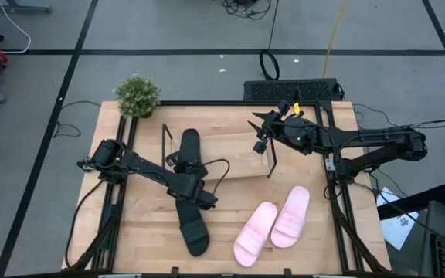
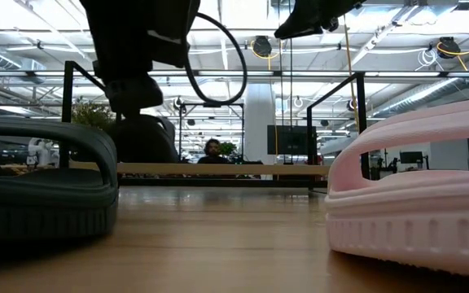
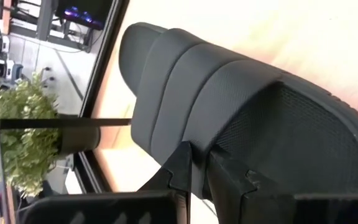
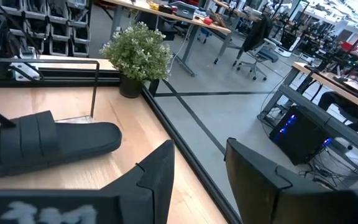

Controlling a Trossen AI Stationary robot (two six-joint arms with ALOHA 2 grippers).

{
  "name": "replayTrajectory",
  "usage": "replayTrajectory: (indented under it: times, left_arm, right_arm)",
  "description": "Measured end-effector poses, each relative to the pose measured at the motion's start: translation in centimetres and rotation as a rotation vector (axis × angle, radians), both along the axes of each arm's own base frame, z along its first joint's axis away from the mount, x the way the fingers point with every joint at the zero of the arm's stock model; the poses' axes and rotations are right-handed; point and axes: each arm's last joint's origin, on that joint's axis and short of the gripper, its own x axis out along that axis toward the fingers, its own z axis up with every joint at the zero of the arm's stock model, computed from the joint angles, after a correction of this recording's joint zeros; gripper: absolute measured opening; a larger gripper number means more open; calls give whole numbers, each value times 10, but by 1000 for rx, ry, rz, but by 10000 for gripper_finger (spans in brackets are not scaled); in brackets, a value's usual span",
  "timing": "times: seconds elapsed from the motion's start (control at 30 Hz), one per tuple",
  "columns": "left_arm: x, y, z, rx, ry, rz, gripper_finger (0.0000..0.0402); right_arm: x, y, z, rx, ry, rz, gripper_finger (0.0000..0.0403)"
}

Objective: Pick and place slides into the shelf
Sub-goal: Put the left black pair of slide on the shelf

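Plant (image 1: 137, 95) sitting at the table's far-left corner beside the shelf (image 1: 164, 137), where left gripper (image 1: 185, 164) is pinching a black slide (image 1: 189, 147) narrowly; right gripper (image 1: 263, 133) hovering spread over shelf's other end.

A: Where do the cameras sit?
B: One looks straight down on the pale wooden surface (image 1: 230, 224); another sits level on it, facing the room.
A: Overlap?
B: Both wrist views show the matte black slide sandal (image 3: 229, 106).

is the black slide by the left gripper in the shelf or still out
In. The matte black slide sandal lies on the light wooden base of the wire shelf, inside the thin black frame.
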Motion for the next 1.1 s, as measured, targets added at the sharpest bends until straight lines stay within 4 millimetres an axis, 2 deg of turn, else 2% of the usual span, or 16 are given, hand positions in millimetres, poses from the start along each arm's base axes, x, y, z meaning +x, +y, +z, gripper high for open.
replayTrajectory:
  times: [0.17, 0.47, 0.87, 1.1]
  left_arm:
    - [0, 0, -1, -17, 9, -2, 38]
    - [1, -1, -2, -46, 1, 6, 45]
    - [5, 5, -3, -78, -28, 53, 144]
    - [4, 3, -3, -79, -25, 44, 174]
  right_arm:
    - [1, 2, 0, 21, -2, 71, 135]
    - [1, 2, 0, 23, -4, 70, 135]
    - [1, 2, 0, 23, -4, 69, 137]
    - [1, 2, 0, 22, -4, 68, 150]
